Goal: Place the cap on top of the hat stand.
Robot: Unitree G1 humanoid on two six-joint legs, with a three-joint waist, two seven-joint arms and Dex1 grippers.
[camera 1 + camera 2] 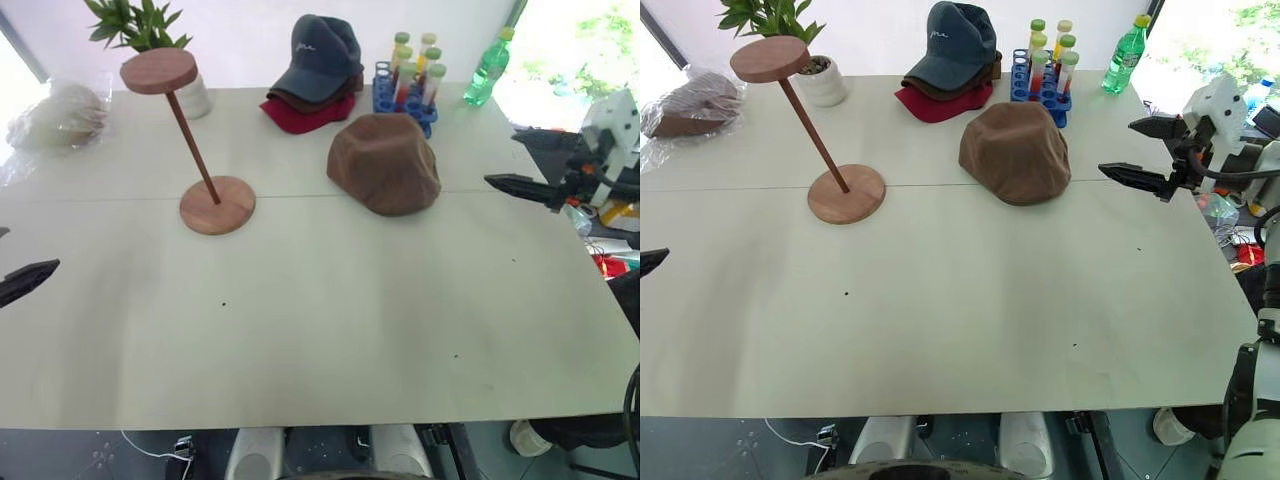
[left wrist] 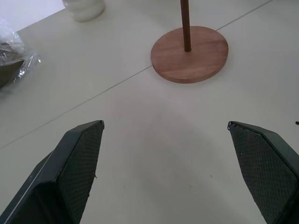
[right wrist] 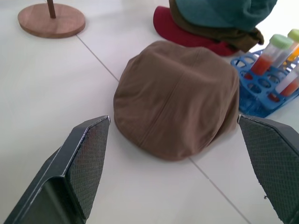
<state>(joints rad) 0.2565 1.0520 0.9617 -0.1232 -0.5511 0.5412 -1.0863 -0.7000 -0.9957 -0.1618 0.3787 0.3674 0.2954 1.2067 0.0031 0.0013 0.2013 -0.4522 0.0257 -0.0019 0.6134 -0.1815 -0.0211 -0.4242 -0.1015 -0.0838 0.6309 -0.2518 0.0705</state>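
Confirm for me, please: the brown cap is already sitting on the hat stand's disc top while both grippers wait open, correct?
Not quite. The brown cap lies flat on the table, beside the hat stand, whose disc top is bare, as the left eye view shows. The left gripper and right gripper are indeed open.

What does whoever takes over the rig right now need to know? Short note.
Left tool: open, empty, facing the hat stand's base.
Right tool: open, empty, aimed at the cap, not touching it.
Cap: flat on the table, in front of the blue tube rack.
Hat stand: upright, disc top bare, to the cap's left.
Done: nothing yet.
Left: grasp the cap, lift it, set it on the disc.
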